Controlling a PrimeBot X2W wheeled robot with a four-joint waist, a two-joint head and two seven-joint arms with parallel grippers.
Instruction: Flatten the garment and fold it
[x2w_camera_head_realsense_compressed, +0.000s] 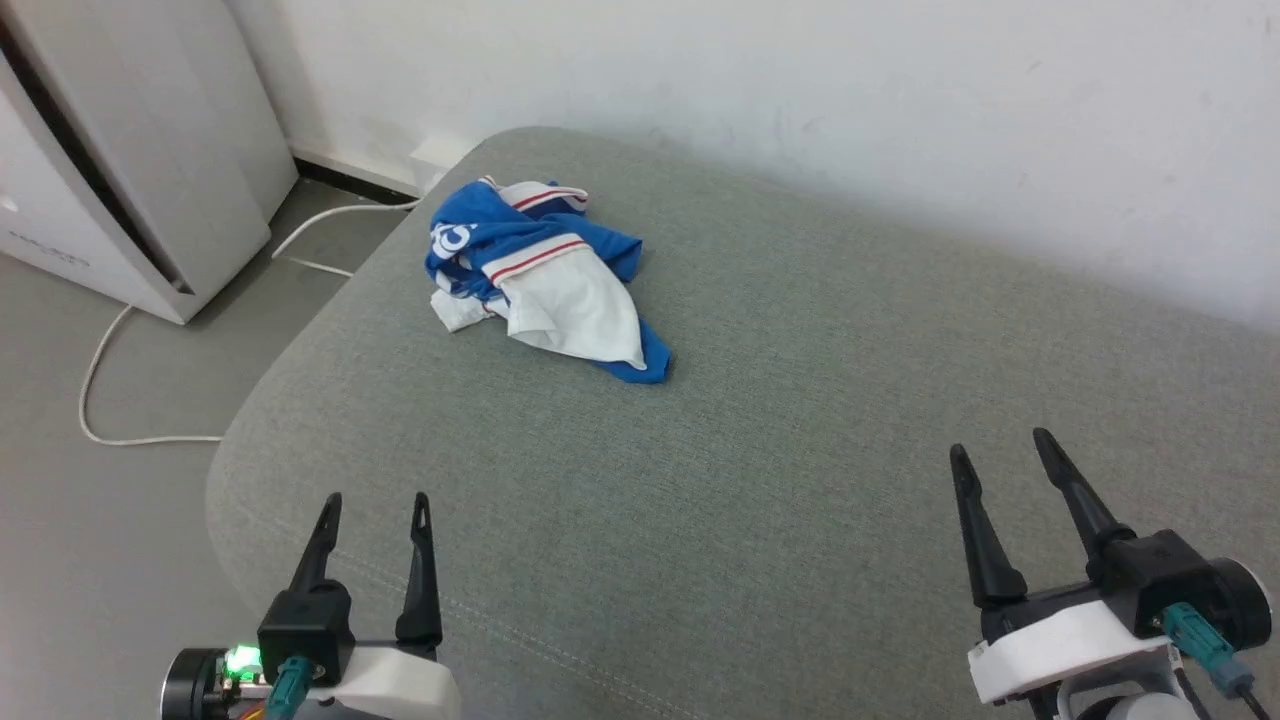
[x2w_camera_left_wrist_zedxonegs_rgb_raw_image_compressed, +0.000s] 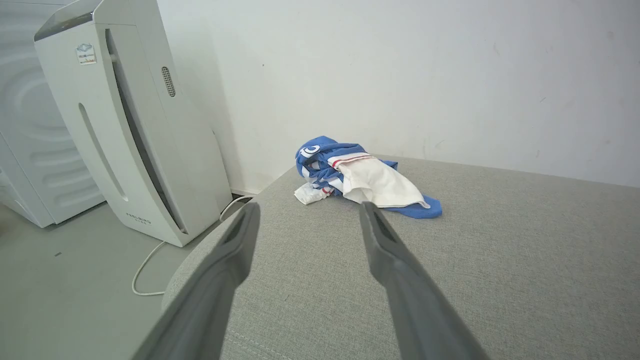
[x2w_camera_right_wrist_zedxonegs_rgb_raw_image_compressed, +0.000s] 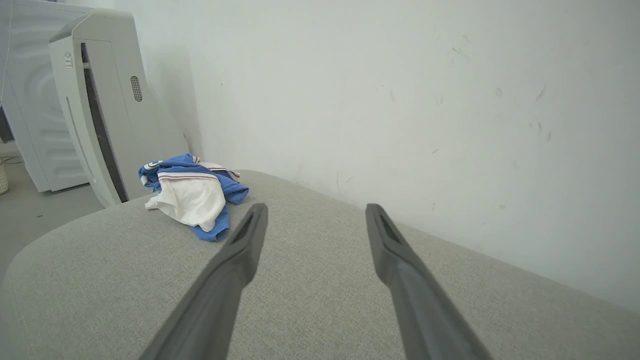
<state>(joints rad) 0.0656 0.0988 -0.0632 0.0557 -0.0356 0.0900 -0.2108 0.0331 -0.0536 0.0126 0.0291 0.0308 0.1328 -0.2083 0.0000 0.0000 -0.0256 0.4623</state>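
Nearest, at 7 o'clock of the head view: left gripper (x2w_camera_head_realsense_compressed: 377, 498), fingers spread wide, nothing between them. Hangs over the near edge of the grey upholstered cushion (x2w_camera_head_realsense_compressed: 700, 480); touches no cloth. At 4 o'clock: right gripper (x2w_camera_head_realsense_compressed: 1000, 442), likewise wide open and empty, well apart from the work.

Further out, toward 11 o'clock, near the cushion's far left corner: the garment (x2w_camera_head_realsense_compressed: 545, 285). Lies in a crumpled heap, with the blue body bunched, a white sleeve draped on top, red-striped trim showing and a scrap of white lettering visible. No edge laid out, no fold made.

Beyond, at 10 o'clock on the floor: white appliance (x2w_camera_head_realsense_compressed: 120, 170) and a loose white cable (x2w_camera_head_realsense_compressed: 95, 370). Behind all, white wall (x2w_camera_head_realsense_compressed: 800, 90).

Judged progress: nothing done so far. Left to do: reach across to the heap, grasp, spread flat, then fold. Appears to be the very start of the task.
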